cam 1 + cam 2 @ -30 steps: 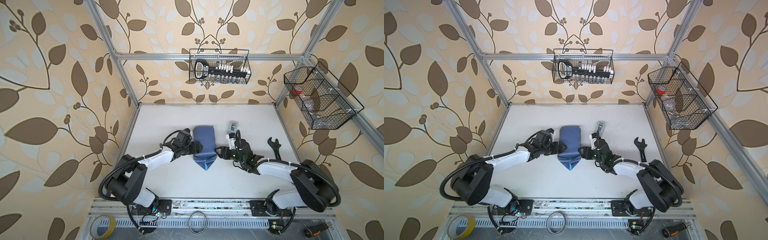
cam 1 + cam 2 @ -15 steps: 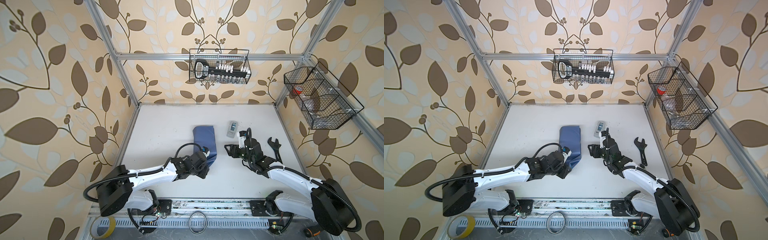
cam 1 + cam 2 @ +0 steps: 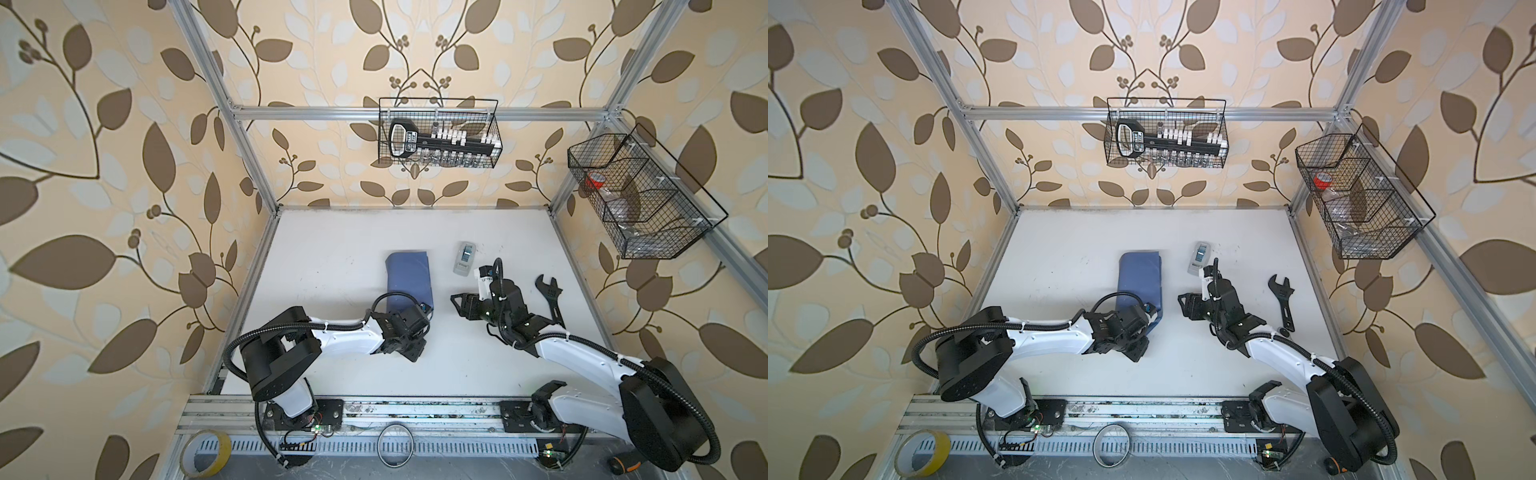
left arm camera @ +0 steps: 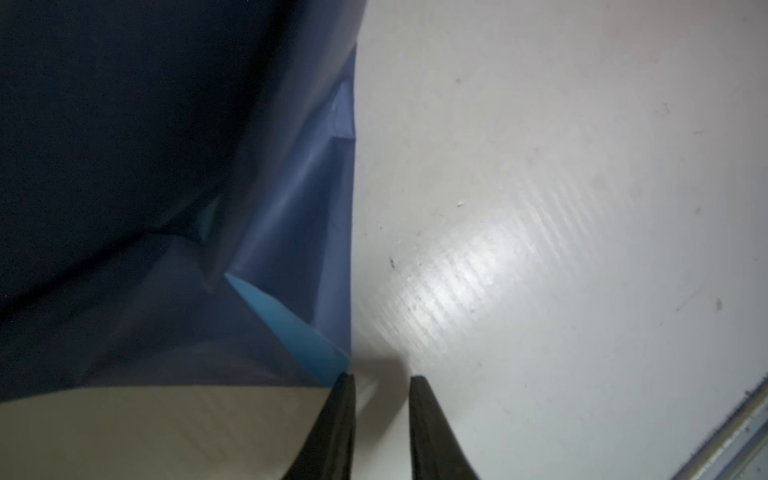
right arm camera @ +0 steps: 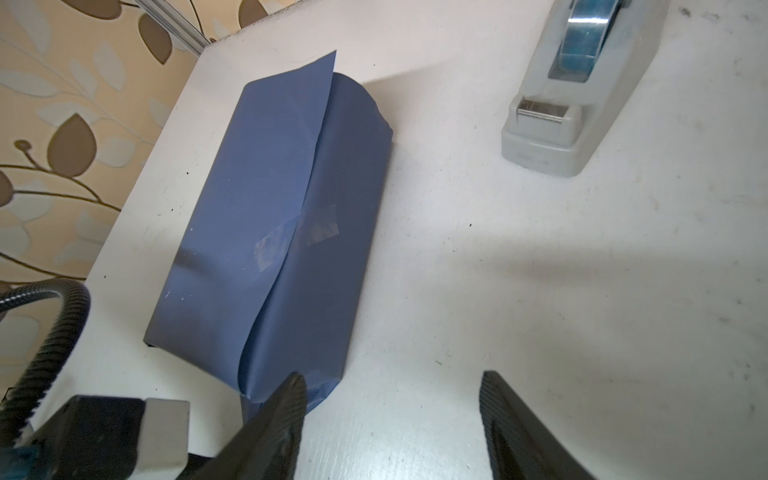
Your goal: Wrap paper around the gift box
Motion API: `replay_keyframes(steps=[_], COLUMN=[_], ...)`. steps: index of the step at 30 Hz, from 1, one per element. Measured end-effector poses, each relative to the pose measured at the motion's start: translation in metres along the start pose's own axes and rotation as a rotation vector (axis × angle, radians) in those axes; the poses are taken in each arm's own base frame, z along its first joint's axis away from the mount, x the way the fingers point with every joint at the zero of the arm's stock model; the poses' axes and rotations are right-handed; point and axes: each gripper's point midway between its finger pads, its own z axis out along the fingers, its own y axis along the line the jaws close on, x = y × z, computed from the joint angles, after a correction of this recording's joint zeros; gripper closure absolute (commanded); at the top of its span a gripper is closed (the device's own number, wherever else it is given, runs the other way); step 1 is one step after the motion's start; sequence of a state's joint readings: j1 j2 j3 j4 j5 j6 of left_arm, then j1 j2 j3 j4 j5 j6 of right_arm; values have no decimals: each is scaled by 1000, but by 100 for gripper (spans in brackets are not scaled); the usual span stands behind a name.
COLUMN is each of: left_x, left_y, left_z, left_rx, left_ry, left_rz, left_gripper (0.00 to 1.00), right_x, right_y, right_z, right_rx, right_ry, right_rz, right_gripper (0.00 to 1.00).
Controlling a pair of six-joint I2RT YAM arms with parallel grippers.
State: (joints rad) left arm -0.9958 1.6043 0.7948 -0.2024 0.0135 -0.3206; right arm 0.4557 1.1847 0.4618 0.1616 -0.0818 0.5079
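right wrist only: tape (image 5: 297, 235) on paper (image 5: 266, 178)

Paper (image 5: 270, 187) slate blue, sky-blue underside; table (image 3: 332, 249) white; walls (image 3: 124, 124) beige, brown leaves; tape dispenser (image 5: 582, 104) grey.

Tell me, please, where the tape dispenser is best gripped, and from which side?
Probably grip the tape dispenser across its grey body, about mid-length, because its two long sides look flat and parallel. Come straight down from above, since it stands upright with the roll on top.
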Motion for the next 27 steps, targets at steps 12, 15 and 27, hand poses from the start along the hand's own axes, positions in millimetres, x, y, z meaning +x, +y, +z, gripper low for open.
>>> replay_keyframes(steps=[12, 15, 27], left_x=[-7, -8, -10], left_y=[6, 7, 11], left_z=[3, 2, 1], left_rx=[-49, -52, -80], left_ry=[-8, -12, -21], left_rz=[32, 33, 36], left_gripper=[79, 79, 80], right_x=[6, 7, 10], right_y=[-1, -1, -3], right_z=[5, 6, 9], right_rx=[-4, -3, 0], right_ry=[26, 28, 39], right_rz=[2, 3, 4], right_gripper=[32, 32, 32])
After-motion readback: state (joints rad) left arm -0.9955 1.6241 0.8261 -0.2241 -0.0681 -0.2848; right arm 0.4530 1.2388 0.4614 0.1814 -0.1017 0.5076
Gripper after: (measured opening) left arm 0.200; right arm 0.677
